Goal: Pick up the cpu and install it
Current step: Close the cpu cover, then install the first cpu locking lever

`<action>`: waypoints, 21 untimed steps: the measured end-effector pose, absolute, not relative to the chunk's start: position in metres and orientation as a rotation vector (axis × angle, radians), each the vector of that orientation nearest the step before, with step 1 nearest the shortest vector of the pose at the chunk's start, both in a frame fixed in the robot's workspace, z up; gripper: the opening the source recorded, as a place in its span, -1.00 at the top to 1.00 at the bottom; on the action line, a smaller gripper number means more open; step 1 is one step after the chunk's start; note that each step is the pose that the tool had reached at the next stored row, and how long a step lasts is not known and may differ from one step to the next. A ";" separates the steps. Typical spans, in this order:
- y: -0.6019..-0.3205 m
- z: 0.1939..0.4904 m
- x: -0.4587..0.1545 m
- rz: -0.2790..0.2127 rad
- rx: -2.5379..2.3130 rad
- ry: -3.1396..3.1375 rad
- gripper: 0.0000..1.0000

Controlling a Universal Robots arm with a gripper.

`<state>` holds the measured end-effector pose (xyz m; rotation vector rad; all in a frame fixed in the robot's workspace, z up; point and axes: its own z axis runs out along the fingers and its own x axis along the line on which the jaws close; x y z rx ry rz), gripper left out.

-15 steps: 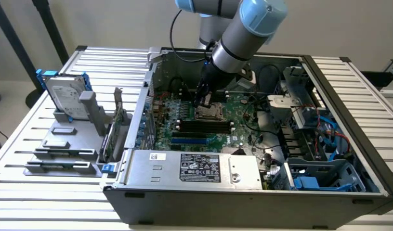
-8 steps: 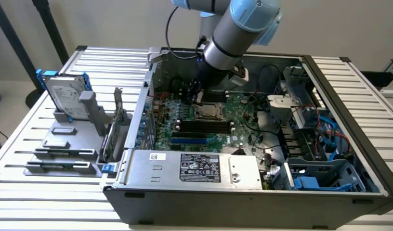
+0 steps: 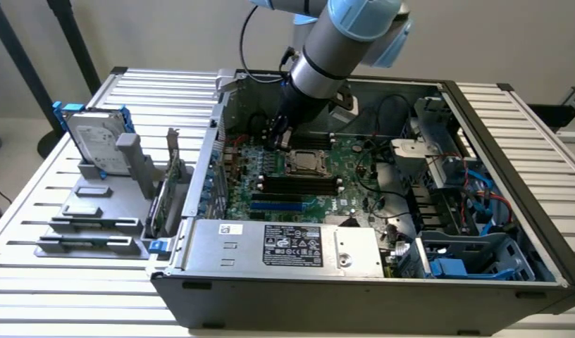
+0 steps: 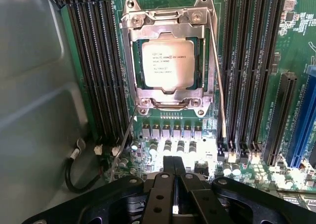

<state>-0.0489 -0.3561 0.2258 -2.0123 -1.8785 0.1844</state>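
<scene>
At the left of the exterior view, a hard drive (image 3: pixel 98 141) in a blue bracket stands on the slatted table (image 3: pixel 43 296). The open computer case (image 3: pixel 363 289) fills the middle. Inside it the claw (image 3: pixel 280 137) (image 4: pixel 174 167) hangs over the motherboard (image 3: pixel 349 179), fingers pressed together, holding nothing. Just right of it, the cpu (image 3: pixel 309 160) (image 4: pixel 168 63) sits in its socket under the metal frame.
</scene>
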 end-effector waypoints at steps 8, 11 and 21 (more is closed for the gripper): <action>-0.356 0.226 -0.049 0.184 -2.012 -1.878 0.79; -0.356 0.226 -0.049 0.185 -2.012 -1.878 0.79; -0.356 0.226 -0.063 0.179 -2.015 -1.881 0.79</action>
